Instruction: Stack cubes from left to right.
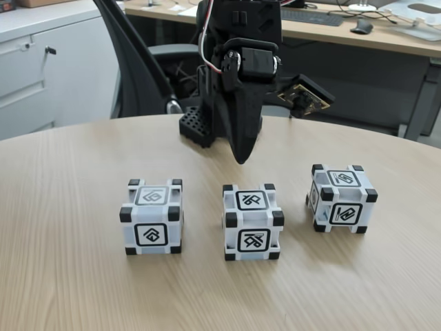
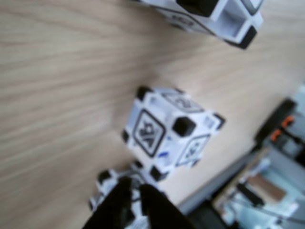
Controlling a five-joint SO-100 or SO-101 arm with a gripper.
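Note:
Three alike white cubes with black corners stand in a row on the wooden table in the fixed view: the left cube [image 1: 152, 217], the middle cube [image 1: 252, 221] and the right cube [image 1: 342, 198], each apart from the others. My black gripper [image 1: 241, 157] hangs point-down above the table, just behind the middle cube, shut and holding nothing. In the wrist view, one cube [image 2: 169, 129] sits mid-frame and another cube [image 2: 214, 14] at the top edge. A third cube [image 2: 106, 188] is partly hidden behind my gripper [image 2: 136, 188] at the bottom.
A black perforated block [image 1: 195, 124] stands at the arm's base, behind the cubes. The round table's far edge [image 1: 386, 138] curves behind the arm, with an office chair [image 1: 138, 62] and a desk [image 1: 358, 31] beyond. Bare wood lies in front of the cubes.

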